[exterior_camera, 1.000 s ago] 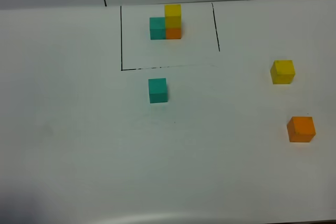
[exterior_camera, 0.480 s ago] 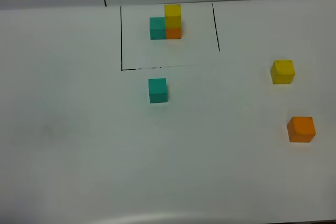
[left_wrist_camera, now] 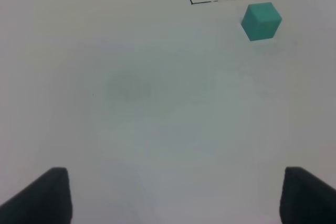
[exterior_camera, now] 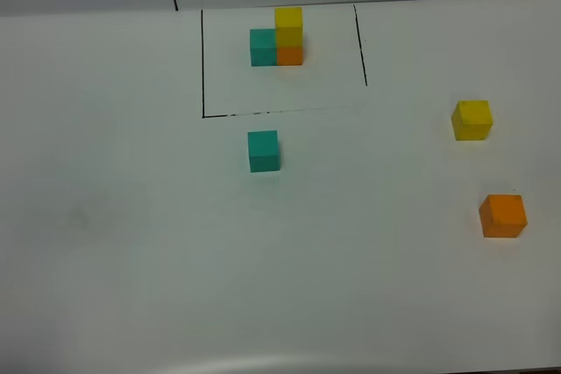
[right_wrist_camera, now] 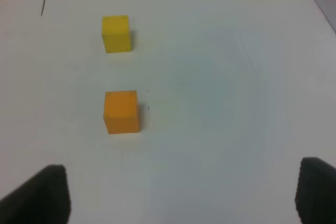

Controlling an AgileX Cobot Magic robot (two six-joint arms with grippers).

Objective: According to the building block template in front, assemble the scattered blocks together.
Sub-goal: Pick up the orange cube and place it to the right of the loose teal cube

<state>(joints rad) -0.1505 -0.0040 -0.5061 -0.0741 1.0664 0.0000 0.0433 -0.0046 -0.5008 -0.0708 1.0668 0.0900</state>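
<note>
Scattered blocks (exterior_camera: pixel 263 151) at the outset of assembly, none yet joined. Teal cube (left_wrist_camera: pixel 261 21) alone near the middle of the desk (exterior_camera: pixel 123 216), just outside the black drawn lines (exterior_camera: pixel 203 63) marking off a patch at the far edge. Yellow cube (exterior_camera: pixel 472 119) and orange cube (exterior_camera: pixel 502 215) well off to the right, near each other but apart, yellow the farther back.

Building block template (exterior_camera: pixel 279 38) inside the drawn lines: teal beside orange and touching it, yellow apparently stacked on the orange, forming an L.

Left pincer (left_wrist_camera: pixel 178 198) over bare desk, spread wide with nothing between the fingers, teal cube ahead and off to one side. Right pincer (right_wrist_camera: pixel 181 195) likewise spread wide and empty, orange cube nearest in front, yellow beyond it. Neither arm visible from the high camera.

Progress, as judged: nothing assembled. Left to do: bringing teal and orange side by side and touching, then setting yellow on top of orange to copy the L. Probable division of work: teal for the left arm, orange and yellow for the right.
</note>
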